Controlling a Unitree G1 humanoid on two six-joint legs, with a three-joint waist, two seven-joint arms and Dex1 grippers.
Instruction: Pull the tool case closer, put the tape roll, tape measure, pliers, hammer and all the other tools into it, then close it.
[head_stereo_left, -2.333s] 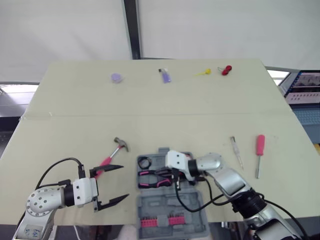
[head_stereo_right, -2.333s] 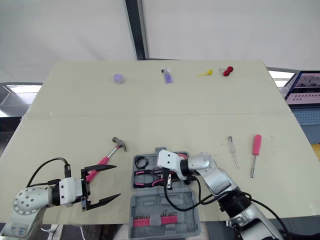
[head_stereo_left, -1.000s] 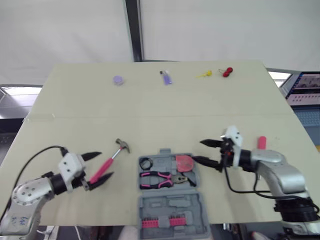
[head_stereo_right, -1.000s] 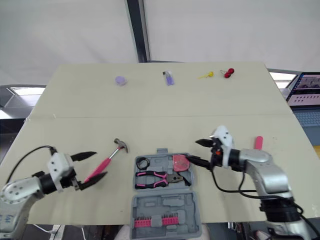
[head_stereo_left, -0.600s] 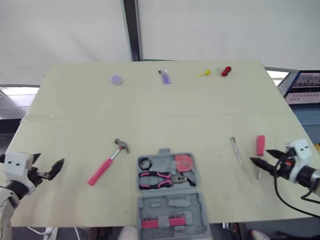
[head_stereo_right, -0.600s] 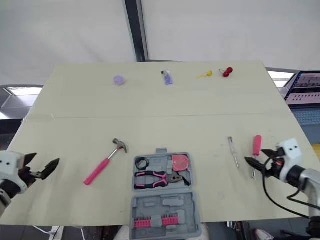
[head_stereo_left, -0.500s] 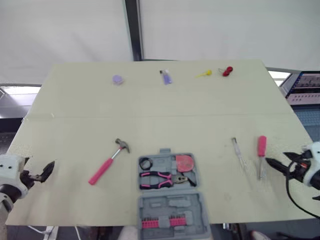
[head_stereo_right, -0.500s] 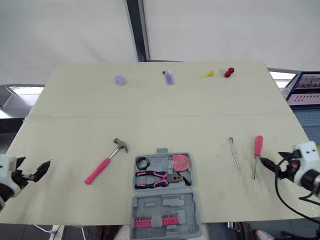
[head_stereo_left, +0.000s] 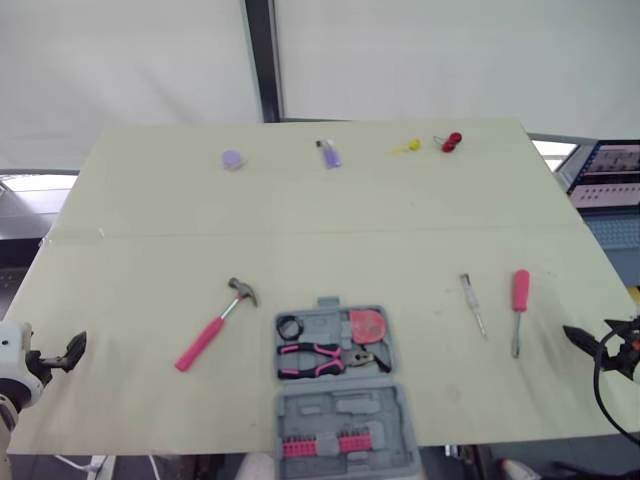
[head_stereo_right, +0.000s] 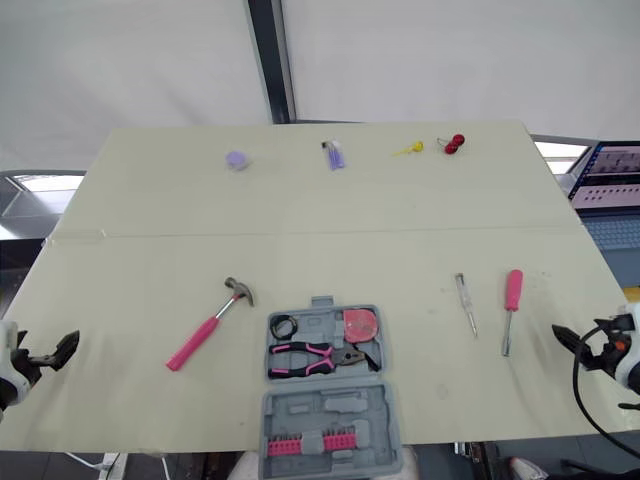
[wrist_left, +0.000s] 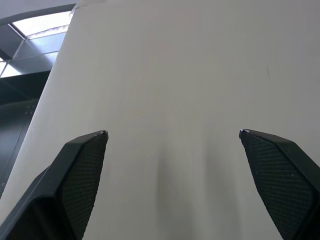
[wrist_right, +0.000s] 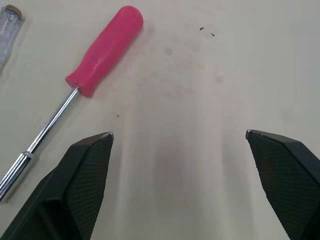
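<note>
Find tool case (head_stereo_left: 340, 385) open at near edge of counter (head_stereo_left: 300, 200), pliers (head_stereo_left: 318, 359) inside; hammer (head_stereo_left: 215, 322) lying left of it, pink screwdriver (wrist_right: 105, 50) right; note left tool (wrist_left: 173, 132) and right tool (wrist_right: 178, 133) both spread wide, empty; expect screwdriver's round handle to roll away under 1-sided contact; avoid shoving case off edge.

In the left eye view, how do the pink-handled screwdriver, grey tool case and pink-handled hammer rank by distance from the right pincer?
1. Pink-handled screwdriver, right side, nearest the right pincer.
2. Grey plastic tool case, front middle.
3. Pink-handled hammer, left side.
</note>
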